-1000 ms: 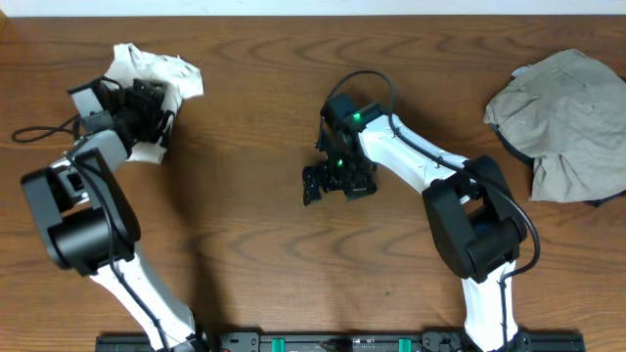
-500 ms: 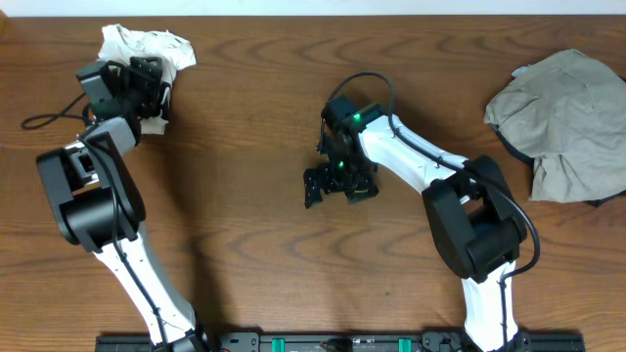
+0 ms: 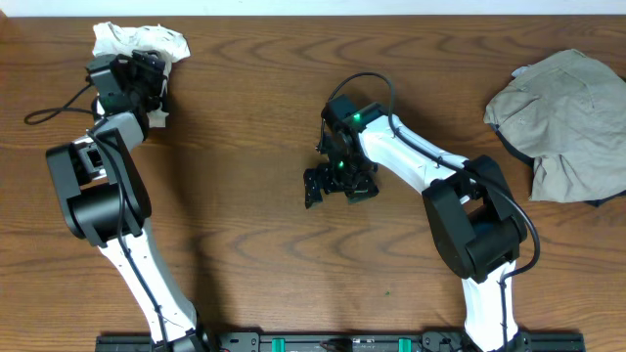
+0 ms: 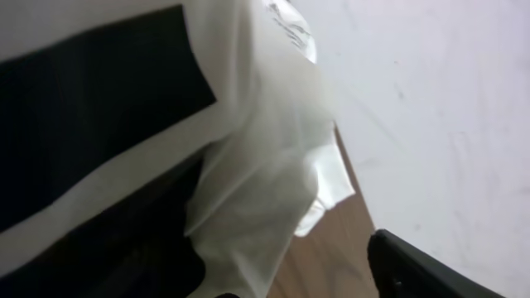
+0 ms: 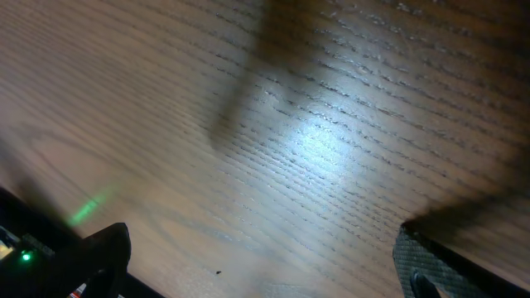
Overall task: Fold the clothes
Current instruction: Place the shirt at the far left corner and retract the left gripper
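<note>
A: So, where is the white shirt lying?
B: From above, it is sitting bunched in the table's far left corner, touching the left gripper.
A: Pinching it?
B: No, it is open. That wrist camera is showing white cloth and a black letter, close up.
A: And the right gripper?
B: Its fingers are standing wide apart over the table.

Dark wood-grain table fills most of overhead view; white strip along top edge; light glare mid-frame, right wrist view.
</note>
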`<move>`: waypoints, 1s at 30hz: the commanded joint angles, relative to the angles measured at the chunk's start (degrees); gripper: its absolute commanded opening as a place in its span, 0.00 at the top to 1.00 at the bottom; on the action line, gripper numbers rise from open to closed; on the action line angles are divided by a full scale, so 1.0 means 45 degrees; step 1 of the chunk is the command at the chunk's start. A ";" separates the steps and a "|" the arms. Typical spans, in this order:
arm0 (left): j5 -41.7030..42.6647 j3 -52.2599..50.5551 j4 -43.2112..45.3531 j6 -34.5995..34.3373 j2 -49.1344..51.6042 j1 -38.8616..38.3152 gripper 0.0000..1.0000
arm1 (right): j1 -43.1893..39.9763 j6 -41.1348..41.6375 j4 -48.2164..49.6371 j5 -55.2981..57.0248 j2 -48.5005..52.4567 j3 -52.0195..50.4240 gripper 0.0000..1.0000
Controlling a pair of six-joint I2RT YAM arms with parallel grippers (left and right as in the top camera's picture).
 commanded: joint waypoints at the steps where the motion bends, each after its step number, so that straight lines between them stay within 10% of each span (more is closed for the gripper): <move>1: 0.1933 -0.0301 0.0583 0.0194 0.0578 0.0306 0.17 | 0.0107 0.0136 -0.0024 0.0005 0.0131 -0.0189 0.01; 12: 0.4478 -0.0301 -0.0316 0.0753 -0.3084 0.0777 0.16 | 0.0107 0.0141 0.0010 -0.0005 0.0131 -0.0189 0.01; 19: 0.5833 -0.0316 -0.6130 0.1559 -0.5396 0.1627 0.16 | 0.0107 0.0121 0.0029 -0.0325 0.0131 -0.0189 0.01; 25: 0.2409 -0.0321 -1.2254 0.2375 -0.6115 0.2890 0.16 | 0.0107 0.0078 0.0117 -0.0330 0.0131 -0.0189 0.01; 30: 0.2171 -0.0855 -1.2886 0.3079 -0.5921 0.3327 0.25 | 0.0107 0.0078 0.0301 -0.0330 0.0131 -0.0189 0.01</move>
